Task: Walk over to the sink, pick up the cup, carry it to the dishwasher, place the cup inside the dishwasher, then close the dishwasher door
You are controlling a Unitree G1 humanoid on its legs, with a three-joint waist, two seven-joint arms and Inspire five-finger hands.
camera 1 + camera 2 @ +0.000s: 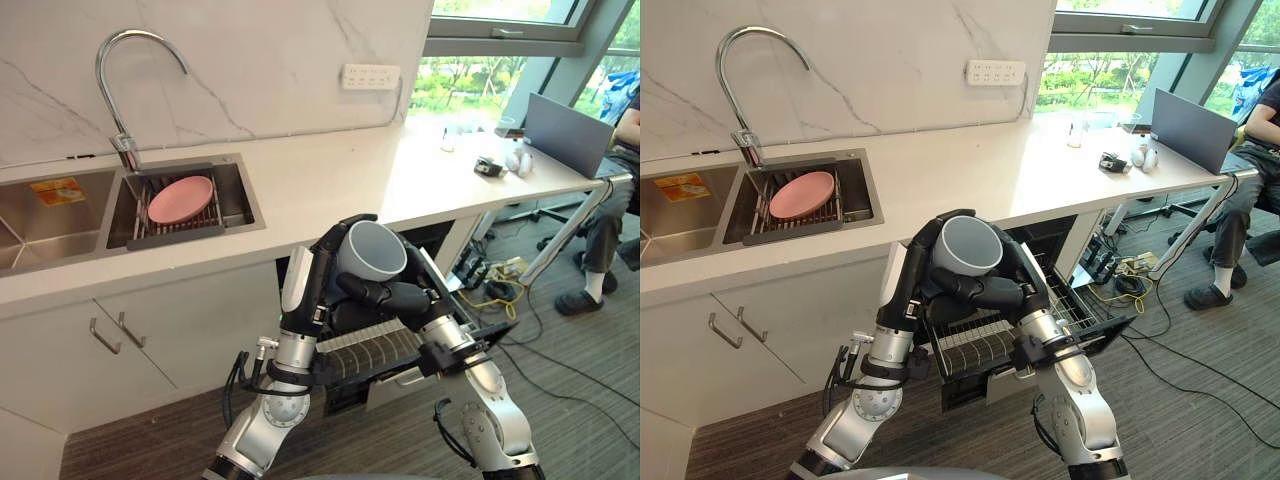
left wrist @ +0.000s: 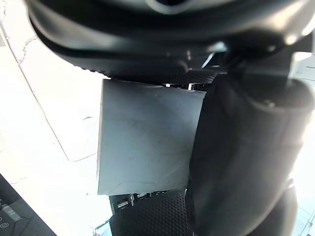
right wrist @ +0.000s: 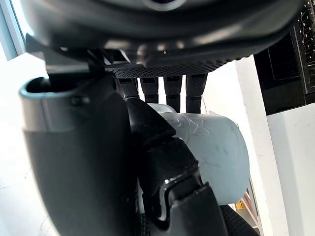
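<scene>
An orange sticker (image 1: 57,190), print too small to read, lies in the left sink basin (image 1: 70,238); rightward, left hand (image 1: 322,265) and right hand (image 1: 385,297) both curl their fingers round the grey cup (image 1: 372,250), held above the open dishwasher's rack (image 1: 365,350).

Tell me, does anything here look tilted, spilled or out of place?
Only the cup: the left hand and right hand clasp it tilted above the pulled-out dishwasher rack. Nothing looks spilled or broken.

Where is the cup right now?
In the eye views the cup is at centre frame, clasped between the left hand and right hand, above the open dishwasher rack.
</scene>
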